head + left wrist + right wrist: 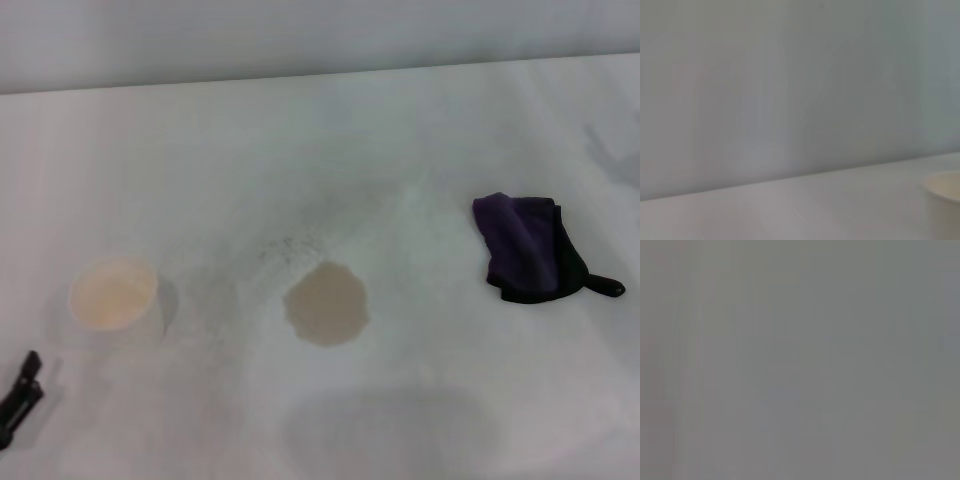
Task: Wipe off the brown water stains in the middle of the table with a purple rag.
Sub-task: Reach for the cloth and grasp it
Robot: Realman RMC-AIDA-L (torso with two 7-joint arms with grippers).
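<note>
- Brown water stain [326, 303] is sitting near the middle of the white worktop [420, 120], one roundish tan patch, looking intact and unwiped.
- Purple rag [525, 247] is lying crumpled on the robot's right side of the worktop, well apart from the stain, black edging and small black loop tab pointing toward the right edge. Nothing is touching it.
- Paper cup [113, 293] is standing upright on the robot's left side, well apart from the stain; its rim is also showing at the edge of the left wrist view [945, 187].
- Faint grey specks are lying just beyond the stain, not part of the job.
- Left claw [18, 398] is sitting low at the near left corner in the head view, parked near the cup, holding nothing; can't tell whether it is spread or pressed together.
- Right claw is not showing in any view; the right wrist view is giving only flat grey, nothing readable.
- Progress, judging from layout: nothing is done yet. Rag not picked up, stain full size.
- Left to do: reaching for the rag (right arm is the nearer side), pinching it, carrying it over to the stain, rubbing until the brown is gone.
</note>
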